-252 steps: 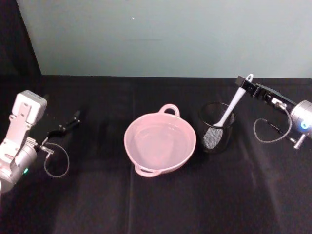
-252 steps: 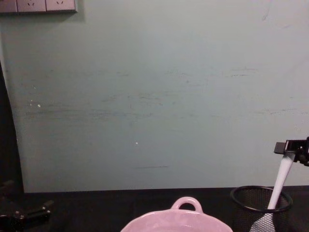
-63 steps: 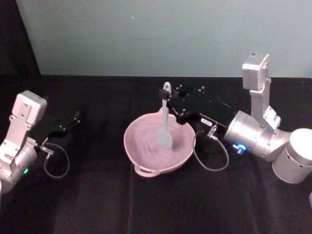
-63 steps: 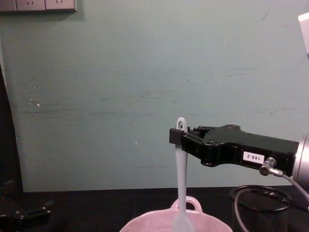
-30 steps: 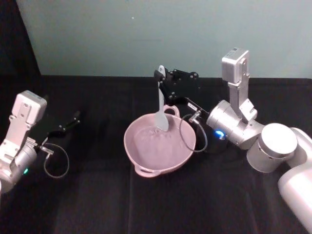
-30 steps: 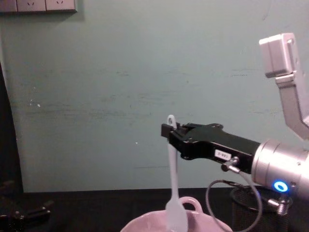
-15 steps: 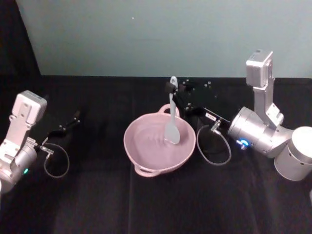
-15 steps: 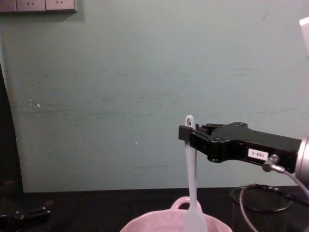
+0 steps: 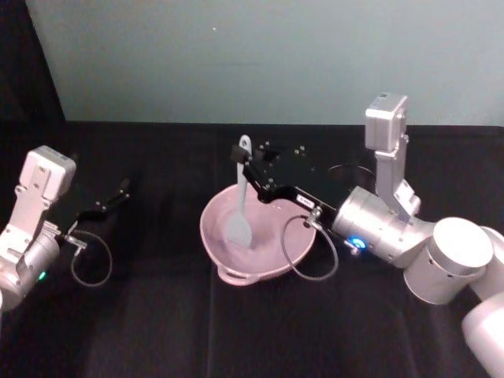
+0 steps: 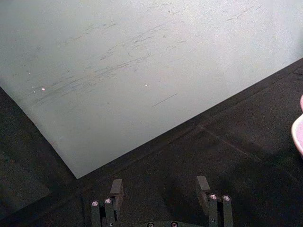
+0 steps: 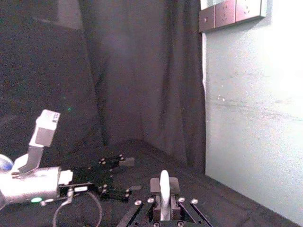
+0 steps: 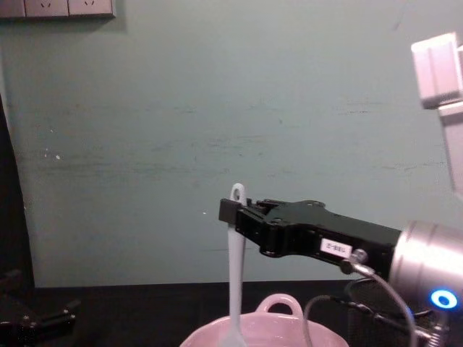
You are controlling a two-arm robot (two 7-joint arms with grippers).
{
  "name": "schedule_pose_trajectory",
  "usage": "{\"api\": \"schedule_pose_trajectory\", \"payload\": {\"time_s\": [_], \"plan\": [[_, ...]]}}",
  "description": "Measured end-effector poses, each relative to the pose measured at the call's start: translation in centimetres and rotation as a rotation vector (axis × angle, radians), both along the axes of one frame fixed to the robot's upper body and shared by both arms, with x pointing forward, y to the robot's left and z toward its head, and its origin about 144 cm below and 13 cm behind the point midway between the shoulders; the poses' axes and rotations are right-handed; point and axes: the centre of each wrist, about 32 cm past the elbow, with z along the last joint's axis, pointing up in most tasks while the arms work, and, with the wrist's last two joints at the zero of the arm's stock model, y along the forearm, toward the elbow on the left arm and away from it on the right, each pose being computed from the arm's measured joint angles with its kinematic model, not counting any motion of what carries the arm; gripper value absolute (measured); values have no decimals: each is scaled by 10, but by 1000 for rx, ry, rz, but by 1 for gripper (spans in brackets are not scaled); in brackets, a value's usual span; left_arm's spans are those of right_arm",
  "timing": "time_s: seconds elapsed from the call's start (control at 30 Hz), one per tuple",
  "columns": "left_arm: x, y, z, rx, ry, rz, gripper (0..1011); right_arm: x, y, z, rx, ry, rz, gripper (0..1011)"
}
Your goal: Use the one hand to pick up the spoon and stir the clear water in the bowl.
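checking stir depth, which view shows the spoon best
Head view: the whole spoon shows, scoop down in the bowl, handle top in the right pincer. The chest view shows its upright handle; the right wrist view gives just the handle tip.

a black-draped table (image 9: 157, 331) carries the pink bowl (image 9: 206, 236) at its middle; a black mesh cup (image 9: 346, 175) stands just right of the bowl.

The bowl (image 9: 209, 236) is set at the centre of the head view on the table (image 9: 236, 339), before the wall (image 9: 236, 63). The spoon (image 9: 239, 206) is stood upright in the bowl's left half, scoop down, its handle top clamped by the right gripper (image 9: 249, 168), reached in from the right above the bowl. The left gripper (image 9: 120, 191) is parked at centre left, well apart from the bowl
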Motion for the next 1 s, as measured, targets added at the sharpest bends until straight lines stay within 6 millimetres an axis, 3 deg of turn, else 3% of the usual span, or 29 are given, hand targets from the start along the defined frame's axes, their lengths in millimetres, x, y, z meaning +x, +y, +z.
{"api": "schedule_pose_trajectory", "payload": {"time_s": [0.27,0.53,0.73,1.0], "plan": [[0,0,0,0,0,0,1011,23,12,-9,1,-50,-65,118],[0,0,0,0,0,0,1011,36,1,-9,-50,-113,-131,118],[0,0,0,0,0,0,1011,33,-13,-3,-69,-134,-147,118],[0,0,0,0,0,0,1011,12,-33,2,-69,-102,-119,118]]}}
